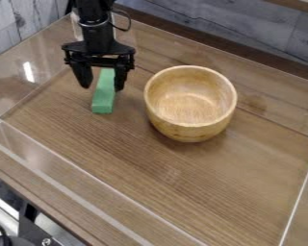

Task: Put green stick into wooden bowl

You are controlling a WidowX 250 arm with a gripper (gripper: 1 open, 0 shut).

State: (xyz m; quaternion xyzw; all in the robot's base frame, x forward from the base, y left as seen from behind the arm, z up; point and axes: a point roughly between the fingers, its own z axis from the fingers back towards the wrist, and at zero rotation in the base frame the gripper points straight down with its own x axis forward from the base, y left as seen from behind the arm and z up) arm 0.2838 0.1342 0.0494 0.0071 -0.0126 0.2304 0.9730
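My claw [97, 65] was spread wide, its fingers reaching to either side of the green stick [104, 91], apparently to straddle it before closing. The wooden bowl [191, 103] sat just beside the claw on the bench [131, 183], presumably handy for a short carry.

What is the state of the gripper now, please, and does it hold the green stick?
Gripper: open, jaws apart on both sides of the green stick, not holding it.
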